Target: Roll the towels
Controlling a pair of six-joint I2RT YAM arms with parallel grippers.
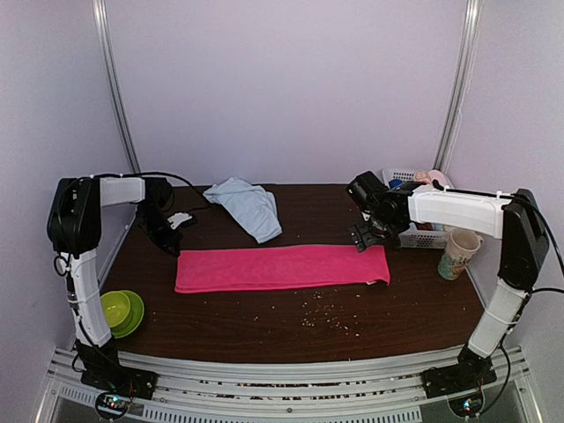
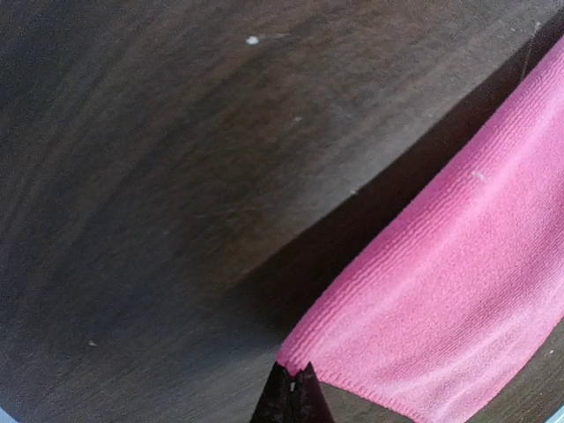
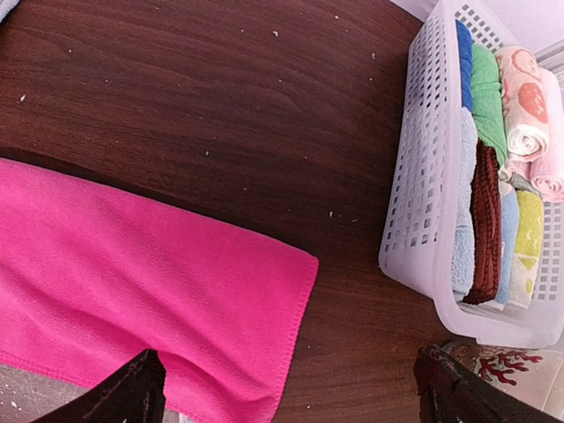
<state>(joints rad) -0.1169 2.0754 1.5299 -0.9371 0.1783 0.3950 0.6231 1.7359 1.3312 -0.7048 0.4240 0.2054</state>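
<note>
The magenta-pink towel [image 1: 280, 267] lies flat as a long strip across the middle of the table. My left gripper [image 1: 171, 241] is at its far left corner. In the left wrist view the gripper's [image 2: 295, 377] black tips are shut on that corner of the pink towel [image 2: 441, 291]. My right gripper [image 1: 364, 235] hovers over the strip's far right corner. In the right wrist view it [image 3: 291, 395] is wide open, one finger over the pink towel [image 3: 132, 273], the other over bare table. The pale blue towel [image 1: 248, 205] lies crumpled behind the strip.
A white plastic basket [image 3: 423, 176] of small rolled cloths stands at the right, also seen behind the right arm as the basket [image 1: 425, 236]. A patterned cup [image 1: 459, 254] stands beside it. Green bowls [image 1: 120, 310] sit front left. Crumbs [image 1: 326, 313] dot the table in front of the pink towel.
</note>
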